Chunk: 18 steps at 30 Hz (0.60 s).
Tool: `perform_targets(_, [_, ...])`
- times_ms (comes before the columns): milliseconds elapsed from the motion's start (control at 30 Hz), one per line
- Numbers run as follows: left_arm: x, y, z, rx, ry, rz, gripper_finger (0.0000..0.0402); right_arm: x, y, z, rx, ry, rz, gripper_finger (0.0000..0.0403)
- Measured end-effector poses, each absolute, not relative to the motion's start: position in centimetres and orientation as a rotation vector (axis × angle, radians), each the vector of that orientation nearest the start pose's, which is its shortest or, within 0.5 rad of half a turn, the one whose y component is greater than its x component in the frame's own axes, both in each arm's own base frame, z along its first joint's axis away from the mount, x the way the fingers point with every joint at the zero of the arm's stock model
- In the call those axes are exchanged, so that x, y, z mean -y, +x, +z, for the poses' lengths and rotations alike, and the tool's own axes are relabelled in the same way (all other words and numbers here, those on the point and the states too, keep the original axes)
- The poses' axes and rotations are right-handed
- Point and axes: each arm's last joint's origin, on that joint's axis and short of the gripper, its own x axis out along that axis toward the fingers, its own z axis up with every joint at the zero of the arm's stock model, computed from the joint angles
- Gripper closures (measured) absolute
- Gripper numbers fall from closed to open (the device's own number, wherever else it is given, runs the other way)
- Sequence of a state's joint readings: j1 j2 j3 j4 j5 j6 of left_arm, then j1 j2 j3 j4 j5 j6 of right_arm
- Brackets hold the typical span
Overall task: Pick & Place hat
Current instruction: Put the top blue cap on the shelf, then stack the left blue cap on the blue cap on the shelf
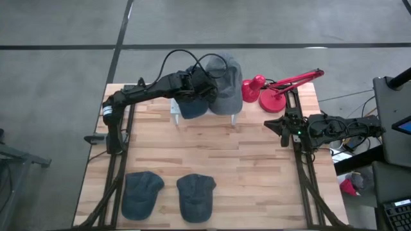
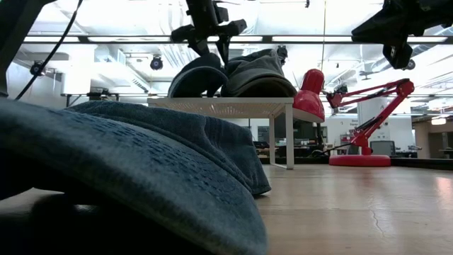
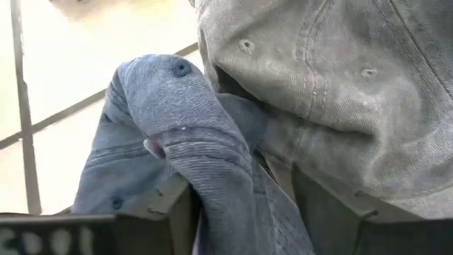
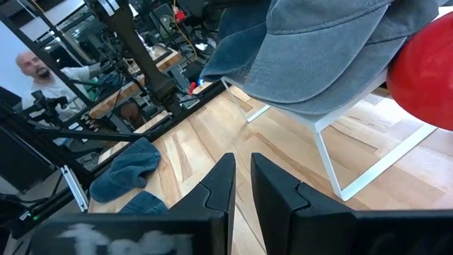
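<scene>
A dark blue hat (image 1: 192, 106) and a lighter grey hat (image 1: 226, 86) lie side by side on a small white stand (image 1: 174, 115) at the table's far middle, the blue one drooping over the stand's near edge. My left gripper (image 1: 204, 86) hangs over the blue hat, its fingers apart, with a raised fold of the crown (image 3: 205, 142) between them. The grey hat (image 3: 340, 92) lies just beside that fold. My right gripper (image 1: 275, 125) waits shut at the table's right edge, holding nothing. My left gripper (image 3: 244, 198) stands open around a raised fold of the blue hat's crown (image 3: 212, 177), slanting down at it from the table's left. The cloth lies against the inner side of one finger (image 3: 177, 209); the other finger's touch cannot be told. The hat rests on the stand.
Two more blue hats (image 1: 141, 192) (image 1: 194, 196) lie flat near the table's front edge, with bare wood between them and the stand. A red desk lamp (image 1: 270, 96) stands at the far right beside the stand. A person (image 4: 35, 67) shows in the room beyond.
</scene>
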State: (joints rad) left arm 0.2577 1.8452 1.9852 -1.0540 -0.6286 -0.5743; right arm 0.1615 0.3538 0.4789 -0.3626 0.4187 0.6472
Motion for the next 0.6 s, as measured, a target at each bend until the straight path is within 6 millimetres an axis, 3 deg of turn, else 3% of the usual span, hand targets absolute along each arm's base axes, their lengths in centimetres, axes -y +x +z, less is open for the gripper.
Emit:
perform_targets(233, [-11.2,35.9,38.8,-0.657,-0.288,1.034,0.0138,-0.4,10.0,26.3,-0.136,0.573,-0.32,0.0358])
perform_targets(600, [-10.6,34.5,39.9,-0.671,-0.276,1.021,0.0134,-0.4,10.0,26.3,-0.136,0.573,-0.319,0.0359])
